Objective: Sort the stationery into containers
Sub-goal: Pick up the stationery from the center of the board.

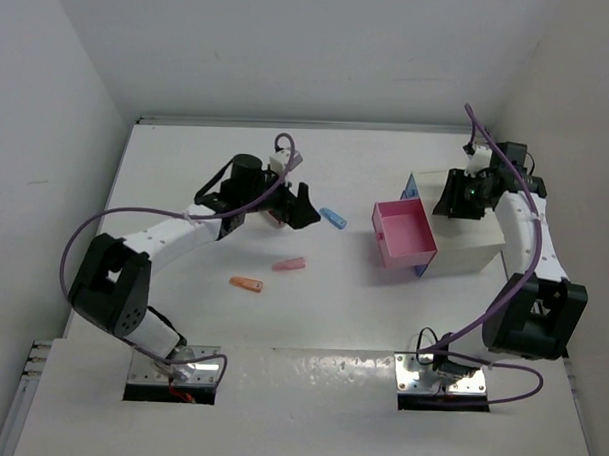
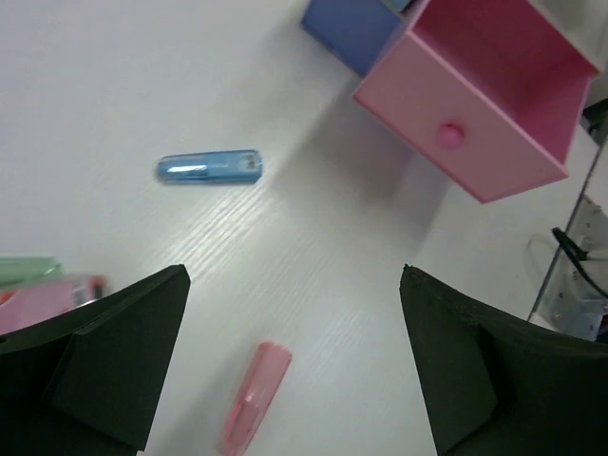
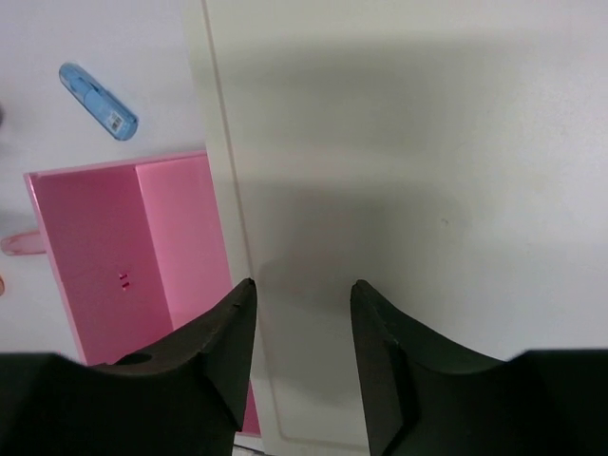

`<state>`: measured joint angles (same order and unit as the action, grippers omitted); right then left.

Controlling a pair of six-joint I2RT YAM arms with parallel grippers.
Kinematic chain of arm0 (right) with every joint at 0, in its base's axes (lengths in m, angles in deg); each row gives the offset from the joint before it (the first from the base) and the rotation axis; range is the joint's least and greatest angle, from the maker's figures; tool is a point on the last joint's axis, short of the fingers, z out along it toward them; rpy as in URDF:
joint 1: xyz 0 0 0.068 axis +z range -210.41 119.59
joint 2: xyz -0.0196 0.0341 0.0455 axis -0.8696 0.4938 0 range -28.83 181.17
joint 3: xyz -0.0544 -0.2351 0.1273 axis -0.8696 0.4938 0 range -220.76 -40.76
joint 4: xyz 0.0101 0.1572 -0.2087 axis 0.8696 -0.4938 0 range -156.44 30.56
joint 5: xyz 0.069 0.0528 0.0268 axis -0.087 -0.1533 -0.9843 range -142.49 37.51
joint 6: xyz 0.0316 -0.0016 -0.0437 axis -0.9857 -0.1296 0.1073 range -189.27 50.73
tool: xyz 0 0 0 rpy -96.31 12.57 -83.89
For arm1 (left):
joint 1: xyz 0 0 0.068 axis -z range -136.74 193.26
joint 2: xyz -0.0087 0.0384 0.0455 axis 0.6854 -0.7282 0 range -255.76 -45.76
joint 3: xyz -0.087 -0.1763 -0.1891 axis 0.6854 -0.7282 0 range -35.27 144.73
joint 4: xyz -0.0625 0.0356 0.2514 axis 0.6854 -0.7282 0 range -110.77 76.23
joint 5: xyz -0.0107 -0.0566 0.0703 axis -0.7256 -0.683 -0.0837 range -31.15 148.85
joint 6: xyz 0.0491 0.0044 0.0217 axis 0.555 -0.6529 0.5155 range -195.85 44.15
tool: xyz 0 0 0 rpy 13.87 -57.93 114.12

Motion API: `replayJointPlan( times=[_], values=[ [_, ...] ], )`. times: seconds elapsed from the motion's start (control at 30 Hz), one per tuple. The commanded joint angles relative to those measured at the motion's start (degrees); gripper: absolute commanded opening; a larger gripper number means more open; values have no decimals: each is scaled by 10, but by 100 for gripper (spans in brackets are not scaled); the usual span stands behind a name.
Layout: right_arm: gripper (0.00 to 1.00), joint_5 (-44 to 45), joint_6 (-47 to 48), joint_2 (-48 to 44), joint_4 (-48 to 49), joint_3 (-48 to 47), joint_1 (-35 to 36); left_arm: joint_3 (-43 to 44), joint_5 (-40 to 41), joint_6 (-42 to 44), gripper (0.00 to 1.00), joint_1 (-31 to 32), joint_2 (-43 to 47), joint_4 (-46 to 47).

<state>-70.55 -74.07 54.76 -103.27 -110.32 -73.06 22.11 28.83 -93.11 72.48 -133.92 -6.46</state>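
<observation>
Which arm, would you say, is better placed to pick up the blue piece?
Left, I'd judge. The left arm holds its jaws open right beside the blue piece. The right arm has its jaws over the white cabinet, beyond the pink drawer.

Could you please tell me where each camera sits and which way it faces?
Top external: fixed above and behind the arms, looking down on the table; both arms, left gripper and right gripper show.
Left wrist: on the left arm, facing down at the blue piece, pink piece and pink drawer; its open fingers show.
Right wrist: on the right arm, facing down onto the cabinet; its fingers show.
Shared: all three show the pink drawer and blue piece.
</observation>
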Motion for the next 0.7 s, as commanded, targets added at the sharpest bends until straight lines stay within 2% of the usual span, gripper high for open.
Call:
replayJointPlan(
  times=[0.0,0.07,0.33,0.43,0.47,0.67],
  values=[
    [45,22,3,-13,-36,7,-4,6,20,90,100,-34,54,-102],
    [52,24,4,-19,-34,9,-4,12,23,107,100,-61,69,-138],
    [65,28,3,-35,-34,4,-5,-9,19,154,100,-132,118,-201],
    [69,28,3,-40,-33,3,-4,-8,-1,169,100,-155,125,-226],
    [71,29,2,-40,-33,3,-5,-8,-19,198,100,-168,125,-231],
    [72,29,1,-41,-37,-6,-4,-18,-89,219,100,-215,126,-245]
  ],
)
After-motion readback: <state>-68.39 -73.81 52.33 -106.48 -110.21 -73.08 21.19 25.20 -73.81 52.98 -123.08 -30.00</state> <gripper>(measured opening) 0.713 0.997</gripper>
